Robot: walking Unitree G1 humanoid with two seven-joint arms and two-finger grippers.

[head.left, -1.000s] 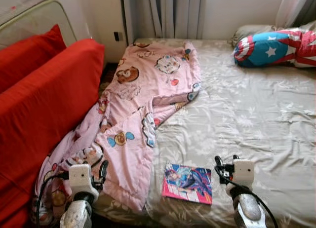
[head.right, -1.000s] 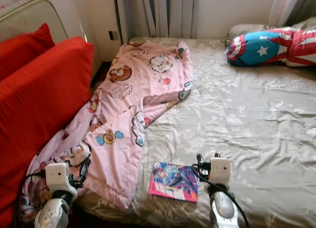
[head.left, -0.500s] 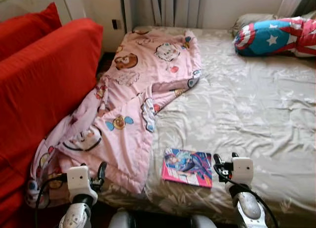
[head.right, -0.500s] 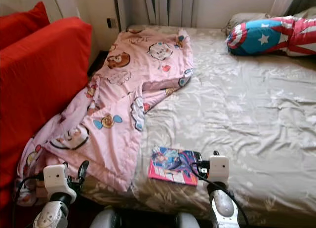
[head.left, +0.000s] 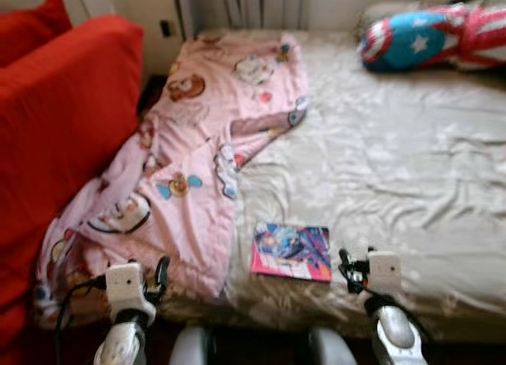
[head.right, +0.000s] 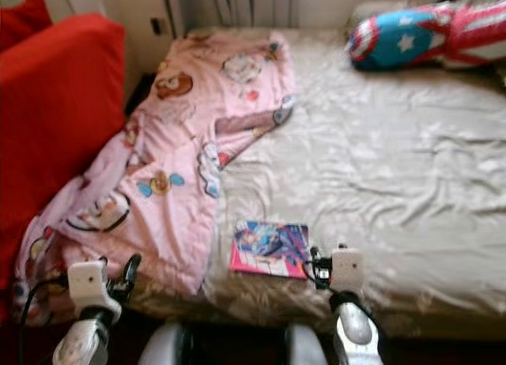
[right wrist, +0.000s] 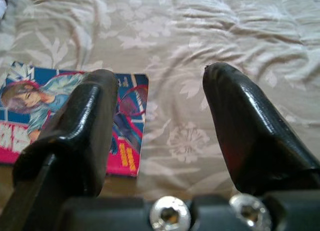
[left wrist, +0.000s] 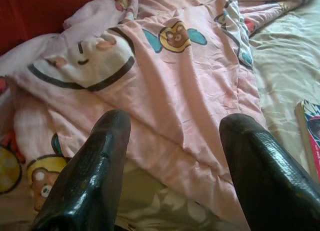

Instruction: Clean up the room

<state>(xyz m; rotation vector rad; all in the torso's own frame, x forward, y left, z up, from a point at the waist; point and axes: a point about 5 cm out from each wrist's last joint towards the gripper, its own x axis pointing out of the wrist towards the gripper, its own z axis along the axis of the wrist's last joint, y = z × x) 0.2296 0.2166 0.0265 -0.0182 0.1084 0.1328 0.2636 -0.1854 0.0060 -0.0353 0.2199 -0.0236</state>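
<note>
A colourful magazine (head.left: 291,251) lies flat near the front edge of the bed (head.left: 395,152). A pink cartoon-print blanket (head.left: 198,152) sprawls over the bed's left side and hangs off the near corner. My right gripper (head.left: 348,264) is open just right of the magazine, whose corner (right wrist: 120,141) lies beneath one finger (right wrist: 82,126). My left gripper (head.left: 160,272) is open over the blanket's hanging edge (left wrist: 165,111), its fingers (left wrist: 95,166) wide apart and empty.
A red sofa (head.left: 55,136) with cushions stands against the bed's left side. A blue, red and white star-print pillow (head.left: 427,33) lies at the head of the bed. Curtains (head.left: 237,1) hang behind. The bed's right half is bare sheet.
The camera has tilted down and moved closer, blurring the picture; the bed's front edge and my body now show. Both grippers remain open near the bed's front edge.
</note>
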